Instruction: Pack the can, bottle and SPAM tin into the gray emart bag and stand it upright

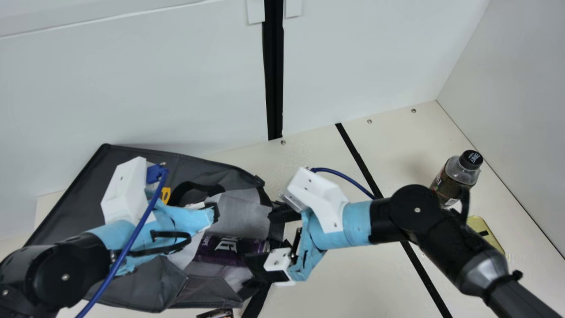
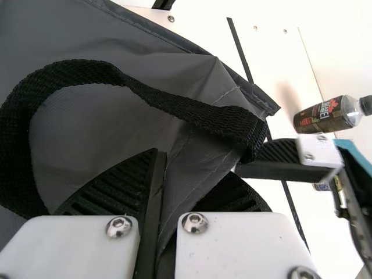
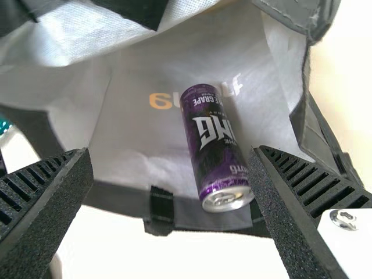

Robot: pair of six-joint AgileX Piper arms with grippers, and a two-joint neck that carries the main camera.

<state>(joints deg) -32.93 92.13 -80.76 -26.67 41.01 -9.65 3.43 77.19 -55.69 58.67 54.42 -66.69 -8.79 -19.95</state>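
Fingers (image 3: 40, 186), black and ribbed, stand spread well apart on the right gripper (image 1: 260, 236) at the mouth of the gray fabric bag with black edging (image 1: 141, 285). They pinch nothing. Beyond the gap between them, in the right wrist view, the slim purple can with white lettering (image 3: 212, 142) lies on its side inside the bag, on the pale silvery lining (image 3: 136, 125). Its silver end points toward the opening, near one finger.

The left gripper (image 1: 214, 213) is at the bag's upper side, its fingers drawn close together with a fold of gray fabric nipped between them. A black woven handle (image 2: 192, 113) loops across the panel beside that grip.

The bag itself lies on its side on the cream table (image 1: 353, 282). Farther out, well apart from it and past the right arm, the dark-labelled bottle with clear shoulders and a black cap (image 1: 459, 174) stands upright. Close by sits the SPAM tin with a golden top (image 1: 492, 238), partly hidden by the arm in the main view.
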